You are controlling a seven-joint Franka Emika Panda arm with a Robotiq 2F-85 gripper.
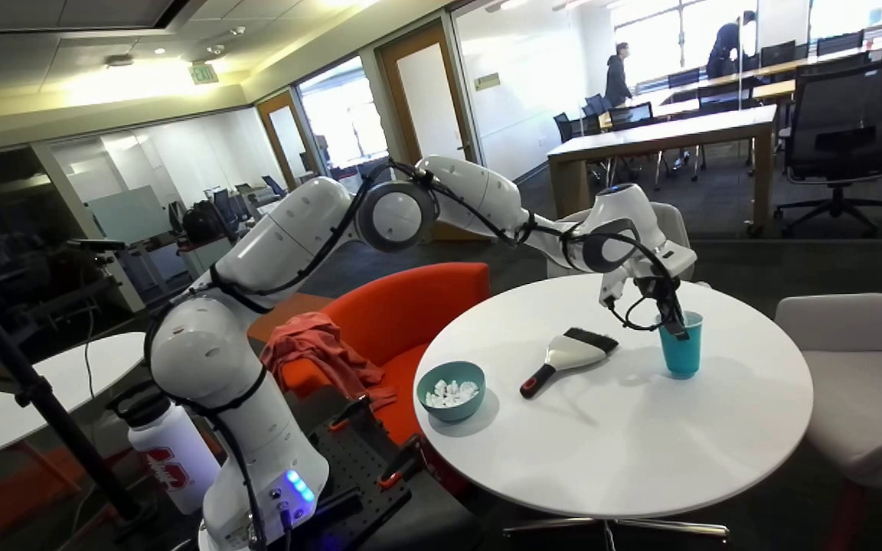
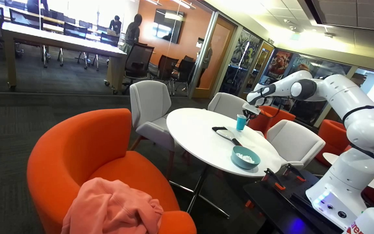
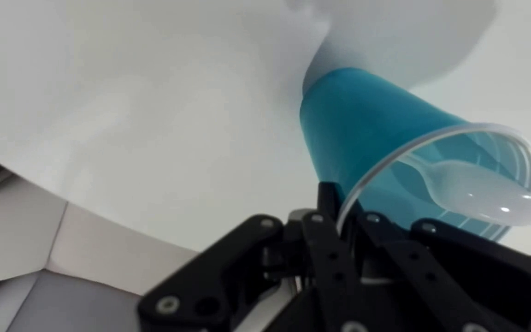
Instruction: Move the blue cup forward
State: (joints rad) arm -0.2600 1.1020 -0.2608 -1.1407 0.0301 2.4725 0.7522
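Observation:
The blue cup (image 1: 682, 353) is a teal tumbler with a pale rim. It is roughly upright at the table's surface, and I cannot tell whether its base touches. It also shows in an exterior view (image 2: 241, 123) and fills the right of the wrist view (image 3: 362, 115). A white plastic spoon (image 3: 477, 189) lies inside it. My gripper (image 3: 339, 200) is shut on the cup's rim, with one finger outside the wall and one inside. The gripper also shows in both exterior views (image 1: 673, 320) (image 2: 248, 114), reaching down to the cup from above.
The cup is on a round white table (image 1: 625, 467). A brush with a black handle (image 1: 575, 353) lies between the cup and a teal bowl (image 1: 452, 413) with white pieces. Grey chairs (image 1: 854, 383) and an orange chair (image 2: 86, 146) stand around the table.

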